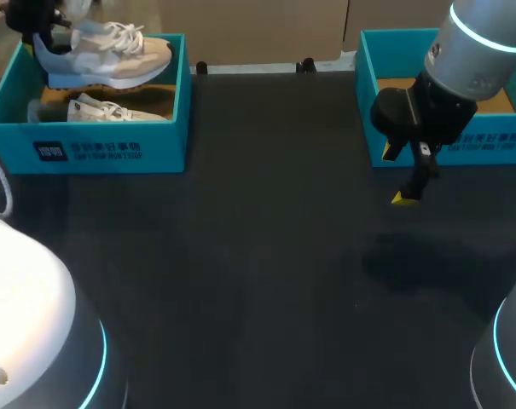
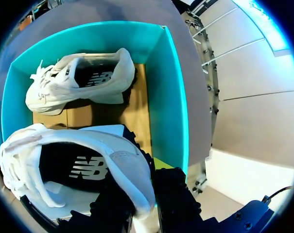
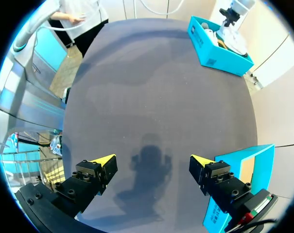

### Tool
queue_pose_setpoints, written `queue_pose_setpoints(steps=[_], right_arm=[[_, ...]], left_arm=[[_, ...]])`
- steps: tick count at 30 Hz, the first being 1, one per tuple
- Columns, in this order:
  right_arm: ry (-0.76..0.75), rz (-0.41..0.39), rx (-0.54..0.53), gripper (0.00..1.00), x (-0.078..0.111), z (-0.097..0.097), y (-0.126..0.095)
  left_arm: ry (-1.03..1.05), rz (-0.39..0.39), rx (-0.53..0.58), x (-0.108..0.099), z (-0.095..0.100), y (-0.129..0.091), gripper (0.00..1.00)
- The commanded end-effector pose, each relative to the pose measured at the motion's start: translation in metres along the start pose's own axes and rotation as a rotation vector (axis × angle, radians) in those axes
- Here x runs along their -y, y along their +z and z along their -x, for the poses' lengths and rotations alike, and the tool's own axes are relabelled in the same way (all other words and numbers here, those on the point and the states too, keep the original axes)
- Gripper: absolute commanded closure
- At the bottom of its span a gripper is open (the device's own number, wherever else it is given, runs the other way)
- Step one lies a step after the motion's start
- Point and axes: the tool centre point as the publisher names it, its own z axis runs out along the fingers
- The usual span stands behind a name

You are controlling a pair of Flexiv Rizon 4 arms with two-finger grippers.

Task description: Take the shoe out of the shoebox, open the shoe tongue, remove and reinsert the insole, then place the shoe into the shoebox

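A white sneaker (image 1: pixel 104 53) hangs above the teal shoebox (image 1: pixel 87 141) at the table's far left, with my left gripper (image 1: pixel 37 21) shut on its heel. In the left wrist view the heel collar of this shoe (image 2: pixel 78 170) sits between the dark fingers (image 2: pixel 173 199), and its dark insole shows inside. A second white sneaker (image 2: pixel 81 80) stands upright on the shoebox's (image 2: pixel 171 92) cardboard floor. My right gripper (image 1: pixel 404 192) hovers over the table at the right, open and holding nothing (image 3: pixel 152 162).
A second teal box (image 1: pixel 462 145) stands at the far right, just behind and beside my right gripper; it appears as the second teal box (image 3: pixel 244 170) next to one finger. The dark table (image 1: pixel 258 273) stretches between the two boxes.
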Motion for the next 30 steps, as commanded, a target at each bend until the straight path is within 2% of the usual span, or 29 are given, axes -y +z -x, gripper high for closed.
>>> queue_pose_setpoints(steps=[1,17,30], right_arm=[[0.000,-0.001,-0.001,0.00,0.000,0.001,0.001],[0.000,-0.001,-0.001,0.00,0.000,0.001,0.001],[0.000,-0.001,-0.001,0.00,0.000,0.001,0.001]], left_arm=[[0.000,-0.010,0.005,-0.010,0.000,0.012,1.00],[-0.023,-0.046,-0.006,-0.016,0.000,0.052,1.00],[-0.024,-0.060,-0.011,-0.014,0.006,0.069,1.00]])
